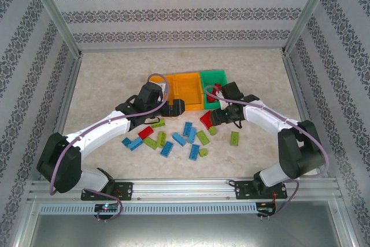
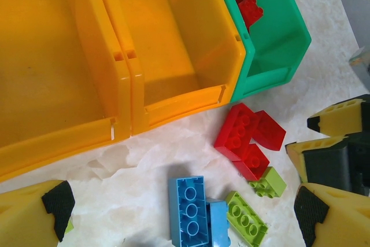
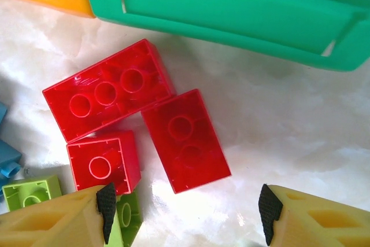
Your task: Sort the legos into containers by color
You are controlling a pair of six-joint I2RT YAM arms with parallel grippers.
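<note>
Just in front of the green bin (image 3: pixel 231 10) three red legos (image 3: pixel 107 93) lie in a tight cluster on the table (image 3: pixel 300 131): a long one nearest the bin wall, a tilted red brick (image 3: pixel 185 140) touching its corner, and a square brick (image 3: pixel 103 166) tucked below. Red pieces already sit inside the green bin, so red seems to belong there, and the step in hand looks like picking from this cluster. The right gripper (image 3: pixel 185 212) hangs over it with its jaws moderately apart and nothing between them. The tilted red brick is the best target, I judge, since bare table lies on its right. The wrist should turn so the pads line up with its long sides and then come down squarely, keeping the left pad (image 3: pixel 106 206) off the square brick and the lime brick (image 3: pixel 29 192) beside it. Closing on two bricks at once would likely spill one. The lift has to clear the bin's front lip before release. Farther out, blue and lime legos (image 1: pixel 178 139) lie scattered toward the arm bases, unsorted, and what shows of the two orange bins (image 2: pixel 173 44) looks empty. The left gripper (image 2: pixel 182 215) hovers near them, spread wide and holding nothing. It is close to the right gripper, so it should keep out of the path.
</note>
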